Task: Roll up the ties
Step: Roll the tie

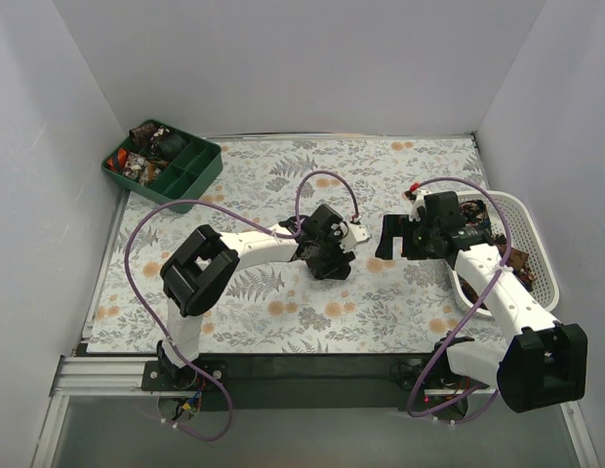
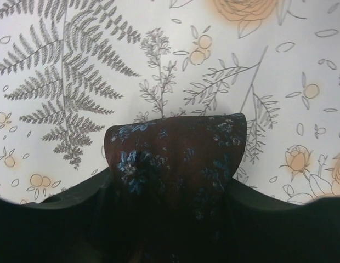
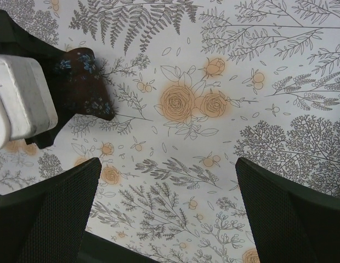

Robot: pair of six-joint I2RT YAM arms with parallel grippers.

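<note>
A dark brown tie (image 2: 175, 148) with small bluish flower print, wound into a coil, fills the gap between the fingers of my left gripper (image 2: 173, 183), which is opening just above the floral table cover. From above, that gripper (image 1: 332, 255) hangs near the table's middle with the coil (image 1: 334, 265) under it. My right gripper (image 1: 388, 239) hovers a short way to the right, open with nothing between its fingers (image 3: 60, 203). In the right wrist view the same tie (image 3: 82, 82) shows at upper left. More ties (image 1: 478, 229) lie in the basket behind the right arm.
A white lattice basket (image 1: 532, 249) stands at the right edge, partly under the right arm. A dark green divided tray (image 1: 190, 175) with small coils (image 1: 146, 146) in it sits at the back left corner. White walls close in the table on three sides.
</note>
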